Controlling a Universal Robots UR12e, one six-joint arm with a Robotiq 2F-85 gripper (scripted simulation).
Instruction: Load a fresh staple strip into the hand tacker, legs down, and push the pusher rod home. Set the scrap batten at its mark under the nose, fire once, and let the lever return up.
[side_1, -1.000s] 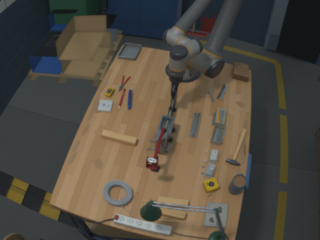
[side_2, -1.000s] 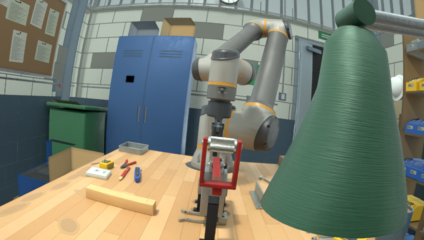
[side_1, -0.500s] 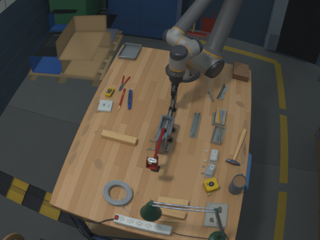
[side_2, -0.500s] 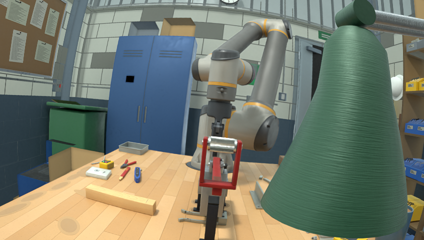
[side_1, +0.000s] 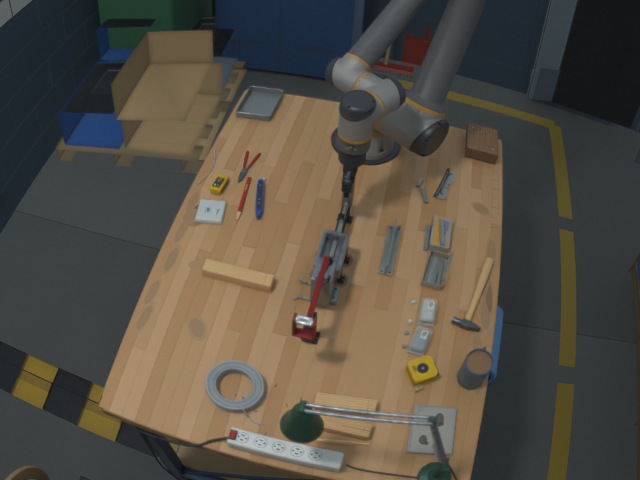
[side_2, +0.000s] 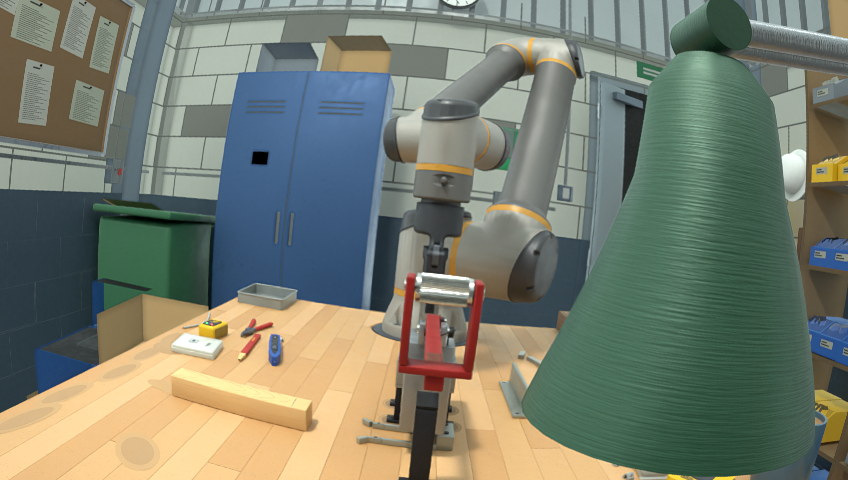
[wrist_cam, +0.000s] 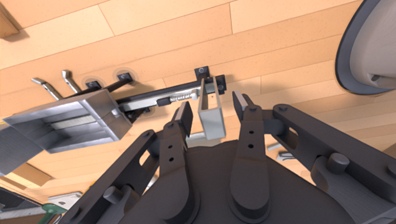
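Observation:
My gripper (wrist_cam: 212, 112) (side_1: 347, 192) is open and holds nothing, hanging over the rear end of the hand tacker (side_1: 329, 266). The grey looped handle of the pusher rod (wrist_cam: 210, 115) stands between its fingers in the wrist camera. The rod (wrist_cam: 174, 98) with its spring sticks out behind the tacker's grey body (wrist_cam: 70, 123). The tacker is clamped at mid-bench, and its red lever (side_1: 316, 294) (side_2: 439, 324) stands raised toward the front edge. The scrap batten (side_1: 238, 275) (side_2: 242, 398) lies flat to the tacker's left, apart from it. Staple strips (side_1: 440, 231) sit in trays on the right.
A green desk lamp (side_2: 684, 250) fills the right of the second side camera. A grey rail (side_1: 390, 249), hammer (side_1: 473, 294), tape measure (side_1: 422, 369) and cup (side_1: 474, 368) lie right of the tacker. Hand tools (side_1: 250, 188) lie at the left rear, a cable coil (side_1: 235, 385) at the front.

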